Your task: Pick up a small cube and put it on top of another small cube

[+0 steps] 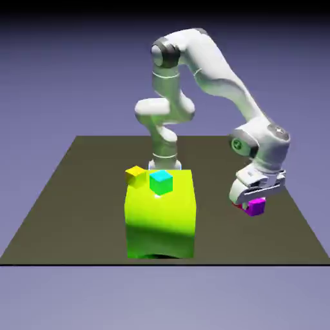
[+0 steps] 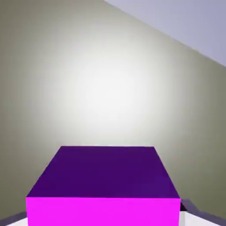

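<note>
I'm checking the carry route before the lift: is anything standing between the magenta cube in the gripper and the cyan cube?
Nothing visible stands between the magenta cube in the gripper and the cyan cube.

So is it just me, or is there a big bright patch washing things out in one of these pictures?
Hand view: a white glare washes out the middle of the table, dimming toward the edges. Exterior view: no such patch on the table; the large green block shades darker toward its bottom.

Flat dark brown tabletop (image 1: 97, 213), large glossy yellow-green block (image 1: 161, 222) standing on it, white robot base (image 1: 164, 165) near the far edge
</note>
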Motion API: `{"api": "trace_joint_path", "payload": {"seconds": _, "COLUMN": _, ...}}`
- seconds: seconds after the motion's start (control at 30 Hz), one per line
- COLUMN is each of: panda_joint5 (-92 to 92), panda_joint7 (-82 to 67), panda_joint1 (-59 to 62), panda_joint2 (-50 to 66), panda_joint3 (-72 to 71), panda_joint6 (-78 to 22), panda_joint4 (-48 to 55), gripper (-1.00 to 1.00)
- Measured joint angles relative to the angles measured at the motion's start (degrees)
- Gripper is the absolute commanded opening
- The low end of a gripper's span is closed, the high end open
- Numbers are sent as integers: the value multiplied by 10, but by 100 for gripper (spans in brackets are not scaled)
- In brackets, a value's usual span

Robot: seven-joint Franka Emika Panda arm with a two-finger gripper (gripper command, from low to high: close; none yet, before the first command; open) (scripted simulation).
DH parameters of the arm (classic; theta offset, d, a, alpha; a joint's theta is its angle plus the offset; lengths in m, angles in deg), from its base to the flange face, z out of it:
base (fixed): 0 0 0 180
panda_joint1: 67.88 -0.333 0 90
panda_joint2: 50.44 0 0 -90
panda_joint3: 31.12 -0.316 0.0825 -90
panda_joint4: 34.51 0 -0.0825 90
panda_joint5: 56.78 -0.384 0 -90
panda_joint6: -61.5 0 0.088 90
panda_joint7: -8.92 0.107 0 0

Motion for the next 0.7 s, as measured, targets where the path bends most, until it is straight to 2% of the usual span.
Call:
{"api": "trace_joint_path", "payload": {"seconds": 0.33, "panda_joint5": -112, "panda_joint7": -76, "panda_joint1": 55, "panda_joint2": -207, "panda_joint3": 182, "panda_joint6": -188, "panda_joint4": 12, "gripper": -100}}
{"api": "trace_joint_path", "payload": {"seconds": 0.43, "panda_joint5": -124, "panda_joint7": -58, "panda_joint1": 88, "panda_joint2": -234, "panda_joint3": 236, "panda_joint6": -238, "panda_joint4": 7, "gripper": -100}}
{"api": "trace_joint_path", "payload": {"seconds": 0.6, "panda_joint5": -126, "panda_joint7": -60, "panda_joint1": 87, "panda_joint2": -218, "panda_joint3": 234, "panda_joint6": -139, "panda_joint4": -75, "gripper": -100}}
{"api": "trace_joint_path", "payload": {"seconds": 0.63, "panda_joint5": -126, "panda_joint7": -60, "panda_joint1": 87, "panda_joint2": -217, "panda_joint3": 234, "panda_joint6": -134, "panda_joint4": -79, "gripper": 100}}
{"api": "trace_joint_path", "payload": {"seconds": 0.7, "panda_joint5": -124, "panda_joint7": -59, "panda_joint1": 87, "panda_joint2": -217, "panda_joint3": 234, "panda_joint6": -134, "panda_joint4": -79, "gripper": 100}}
